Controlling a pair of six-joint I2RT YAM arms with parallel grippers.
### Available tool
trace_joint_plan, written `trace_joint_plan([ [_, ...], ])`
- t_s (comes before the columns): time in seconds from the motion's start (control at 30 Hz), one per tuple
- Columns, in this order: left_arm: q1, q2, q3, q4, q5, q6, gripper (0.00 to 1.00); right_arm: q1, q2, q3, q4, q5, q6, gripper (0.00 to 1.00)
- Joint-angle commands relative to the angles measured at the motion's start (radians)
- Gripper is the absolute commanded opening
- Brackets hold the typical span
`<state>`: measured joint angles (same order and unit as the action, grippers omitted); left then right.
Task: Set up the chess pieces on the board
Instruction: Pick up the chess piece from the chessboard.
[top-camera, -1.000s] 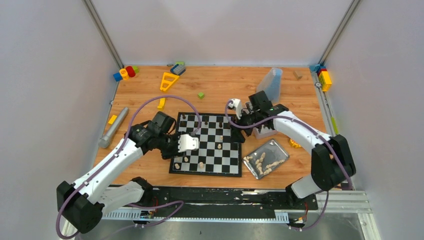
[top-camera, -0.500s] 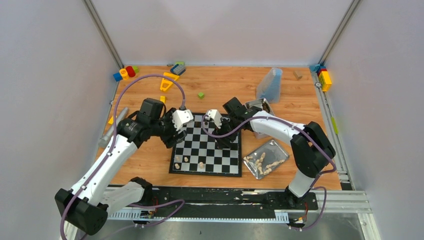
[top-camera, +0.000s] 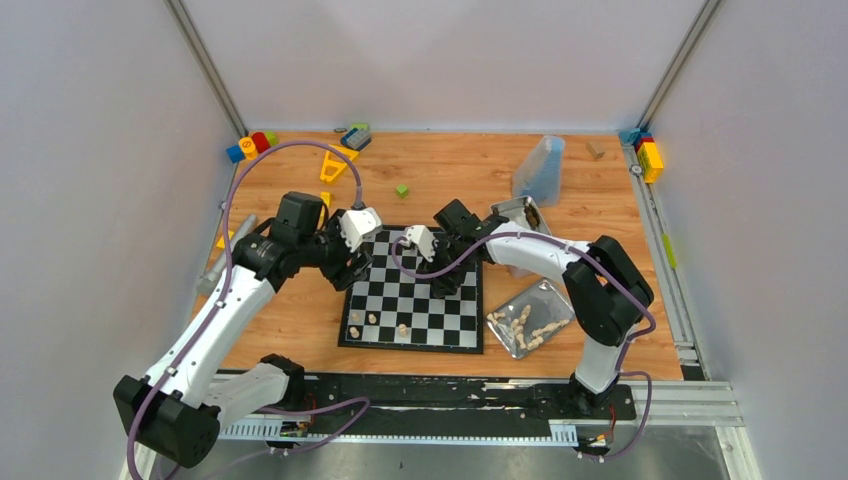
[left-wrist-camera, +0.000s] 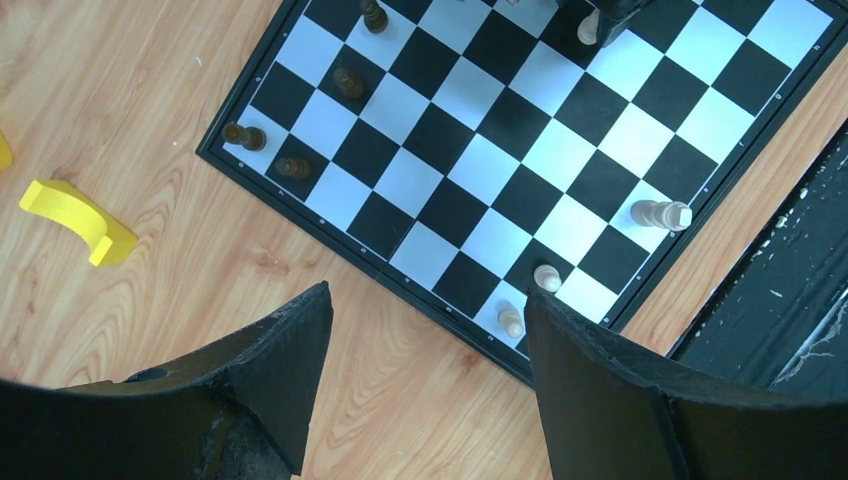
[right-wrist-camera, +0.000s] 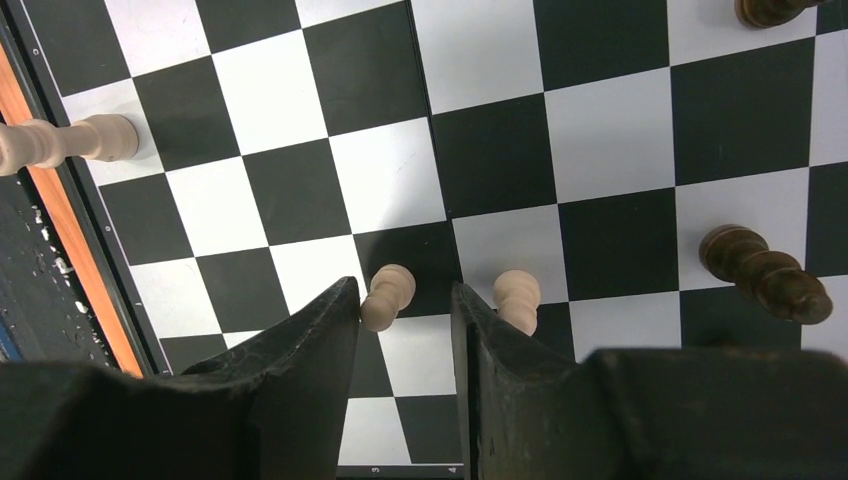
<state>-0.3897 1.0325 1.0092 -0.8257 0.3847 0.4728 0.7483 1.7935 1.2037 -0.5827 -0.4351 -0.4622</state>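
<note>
1. Off the board's (top-camera: 420, 312) left edge, my left gripper (left-wrist-camera: 425, 300) hangs wide open and empty, near a yellow block (left-wrist-camera: 75, 215).
2. Over the board, my right gripper (right-wrist-camera: 405, 290) straddles a cream pawn (right-wrist-camera: 388, 292), jaws apart, seemingly unclamped.
3. Another cream pawn (right-wrist-camera: 517, 295) crowds one finger.

The wooden table (top-camera: 450, 165) bears the chessboard (top-camera: 440, 322) by its near edge, a metal tray (top-camera: 565, 303) just right of it, and toy blocks (top-camera: 252, 146) in both far corners.
</note>
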Motion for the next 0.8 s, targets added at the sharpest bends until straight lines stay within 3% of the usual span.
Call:
trace_joint_plan([
  [0.0,0.013,-0.008,0.037,0.028,0.018,-0.021,0.78,0.009,0.012,0.04,0.023,-0.002,-0.008,0.39],
  [0.1,0.017,-0.008,0.035,0.029,0.016,-0.024,0.78,0.011,0.012,0.045,0.006,-0.005,-0.008,0.35],
  [0.37,0.033,-0.005,0.05,0.033,-0.004,-0.043,0.79,0.011,-0.011,0.056,-0.032,-0.028,-0.009,0.11],
  [0.57,0.066,0.013,0.067,0.06,-0.042,-0.091,0.79,0.021,-0.04,0.088,-0.08,-0.069,-0.026,0.07],
  [0.77,0.187,0.044,0.109,0.069,-0.008,-0.146,0.79,0.08,-0.017,0.154,-0.084,-0.063,-0.024,0.07],
])
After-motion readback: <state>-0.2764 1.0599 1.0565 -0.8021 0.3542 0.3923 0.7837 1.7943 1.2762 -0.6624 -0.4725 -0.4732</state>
